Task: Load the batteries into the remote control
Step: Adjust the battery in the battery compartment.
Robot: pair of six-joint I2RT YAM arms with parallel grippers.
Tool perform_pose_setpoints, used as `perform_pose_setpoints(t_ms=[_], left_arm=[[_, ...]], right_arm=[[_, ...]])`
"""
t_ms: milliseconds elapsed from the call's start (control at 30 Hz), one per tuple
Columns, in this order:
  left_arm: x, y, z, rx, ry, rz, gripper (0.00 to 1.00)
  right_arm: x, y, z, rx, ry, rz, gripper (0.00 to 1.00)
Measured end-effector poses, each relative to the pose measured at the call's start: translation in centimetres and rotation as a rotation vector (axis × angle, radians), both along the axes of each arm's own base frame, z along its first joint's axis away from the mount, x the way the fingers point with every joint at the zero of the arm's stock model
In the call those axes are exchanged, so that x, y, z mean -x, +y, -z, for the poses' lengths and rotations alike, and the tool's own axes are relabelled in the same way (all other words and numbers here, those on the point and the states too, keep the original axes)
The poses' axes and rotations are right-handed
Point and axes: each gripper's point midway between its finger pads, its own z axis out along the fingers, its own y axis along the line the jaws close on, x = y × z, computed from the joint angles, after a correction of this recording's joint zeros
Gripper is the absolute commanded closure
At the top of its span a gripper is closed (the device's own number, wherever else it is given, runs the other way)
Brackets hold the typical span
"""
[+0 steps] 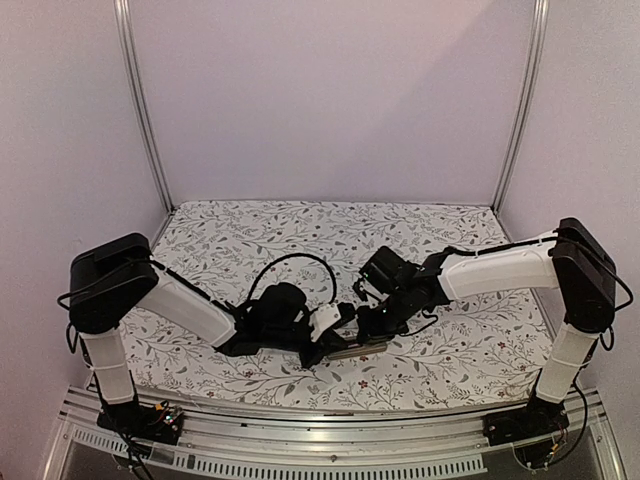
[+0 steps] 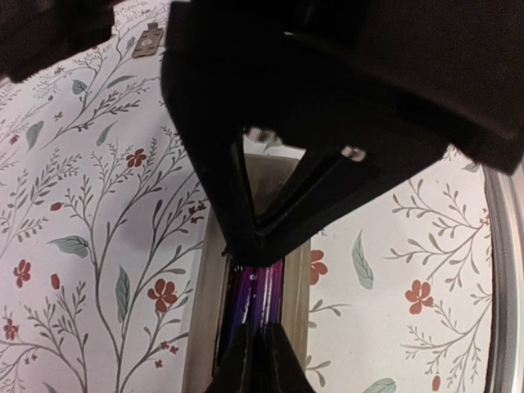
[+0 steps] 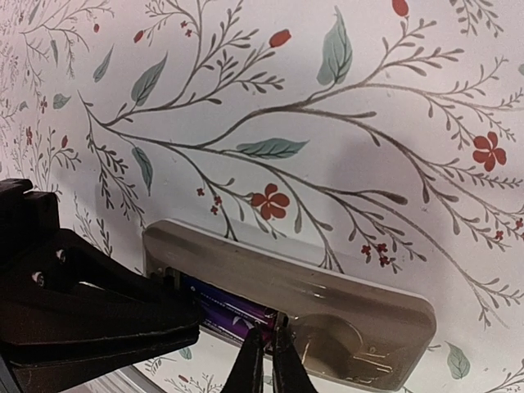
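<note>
Currently the remote control lies back-up on the table, its bay open and the batteries lying inside. My left gripper and right gripper are both closed to points, tips at the cells. Batteries are probably light, rigid and slick. Press at mid-length and steady the remote by its long edges.

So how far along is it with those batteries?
Nearly there, it seems. Purple batteries already lie in the open back of the remote control. The left hand and right hand both have their tips at them, apparently pressing them in. No cover is on yet.
</note>
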Motion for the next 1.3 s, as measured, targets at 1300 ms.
perform_pose_setpoints(t_ms=[1300], left_arm=[[-1.0,-0.8,0.4,-0.118,-0.141,-0.013,1.00]], right_arm=[[-0.4,-0.8,0.3,0.000,0.029,0.037,0.97]])
